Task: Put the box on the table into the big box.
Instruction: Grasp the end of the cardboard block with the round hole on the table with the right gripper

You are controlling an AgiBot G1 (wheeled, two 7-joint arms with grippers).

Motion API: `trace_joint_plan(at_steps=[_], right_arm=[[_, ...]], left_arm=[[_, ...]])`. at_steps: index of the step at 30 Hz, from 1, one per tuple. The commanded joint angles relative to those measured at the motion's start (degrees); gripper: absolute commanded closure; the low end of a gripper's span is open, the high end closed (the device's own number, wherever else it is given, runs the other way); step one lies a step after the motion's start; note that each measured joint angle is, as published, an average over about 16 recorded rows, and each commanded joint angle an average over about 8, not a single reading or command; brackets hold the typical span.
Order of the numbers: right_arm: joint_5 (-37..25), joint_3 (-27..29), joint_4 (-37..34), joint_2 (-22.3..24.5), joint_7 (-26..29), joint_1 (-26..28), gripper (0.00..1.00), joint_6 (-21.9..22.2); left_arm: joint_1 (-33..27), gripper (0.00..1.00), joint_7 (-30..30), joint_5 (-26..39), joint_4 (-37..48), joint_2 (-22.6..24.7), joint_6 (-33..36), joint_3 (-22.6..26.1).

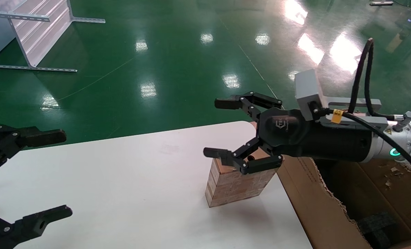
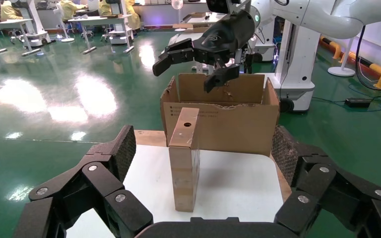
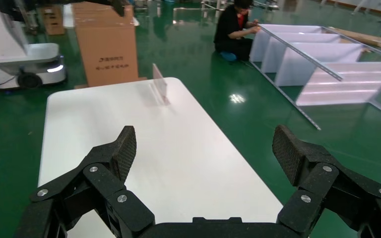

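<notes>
The small brown box point(image 1: 233, 183) stands upright near the right end of the white table point(image 1: 122, 180), its coppery top with a round hole facing up point(image 2: 183, 163). Close behind it, past the table's end, sits the big box point(image 1: 316, 204), a torn open carton point(image 2: 228, 124). My right gripper point(image 1: 219, 128) hangs open in the air above the small box, not touching it, with nothing between its fingers point(image 2: 188, 67). Over the table's left end, my left gripper point(image 1: 58, 173) is open and empty, pointing at the small box from a distance point(image 2: 203, 148). The right wrist view shows tabletop, a small clear stand and a tall carton beyond the gripper point(image 3: 203, 148).
Black foam blocks point(image 1: 378, 224) lie inside the big box. A small clear stand point(image 3: 159, 89) sits at the table's far left end, with a tall carton point(image 3: 106, 42) beyond it. White shelf frames point(image 1: 36, 34) and green floor surround the table.
</notes>
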Motion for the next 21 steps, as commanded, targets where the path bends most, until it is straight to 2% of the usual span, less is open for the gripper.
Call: trace_joint_plan(at_steps=[1, 12, 21], right_arm=[[-0.1, 0.2, -1.1, 0.2, -0.7, 0.1, 0.0, -0.1], [-3.9, -1.0, -11.2, 1.1, -7.1, 2.3, 0.0, -5.0], [-8.5, -3.4, -19.9, -1.3, -13.0, 6.3, 0.0, -6.3]], left_arm=[[0.0, 1.0, 0.0, 0.0, 0.0, 0.0, 0.0, 0.0], [0.0, 1.0, 0.0, 0.0, 0.0, 0.0, 0.0, 0.0], [0.0, 1.0, 0.0, 0.0, 0.0, 0.0, 0.0, 0.0]])
